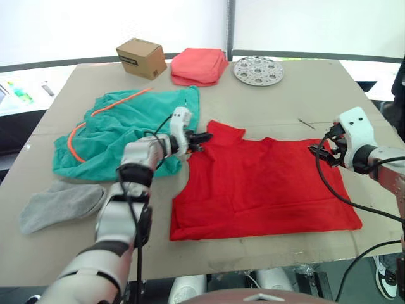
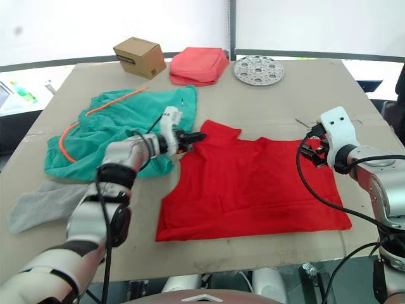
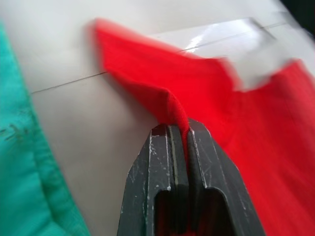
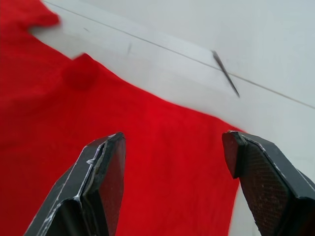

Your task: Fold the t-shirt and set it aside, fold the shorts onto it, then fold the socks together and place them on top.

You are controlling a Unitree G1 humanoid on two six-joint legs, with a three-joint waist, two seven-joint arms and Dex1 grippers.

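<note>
The red t-shirt (image 1: 259,187) lies folded in half in the middle of the table. My left gripper (image 1: 204,138) is shut on the t-shirt's far left corner, pinching a raised fold of red cloth (image 3: 173,110). My right gripper (image 1: 318,152) hovers open over the t-shirt's far right corner (image 4: 197,128), with nothing between its fingers. The teal shorts (image 1: 123,130) with an orange cord lie crumpled to the left of the t-shirt. The grey socks (image 1: 60,204) lie at the front left.
At the table's (image 1: 304,95) far edge stand a cardboard box (image 1: 140,57), a folded coral-pink cloth (image 1: 199,66) and a round perforated metal disc (image 1: 258,69). A thin dark sliver (image 1: 307,123) lies past the t-shirt's right corner.
</note>
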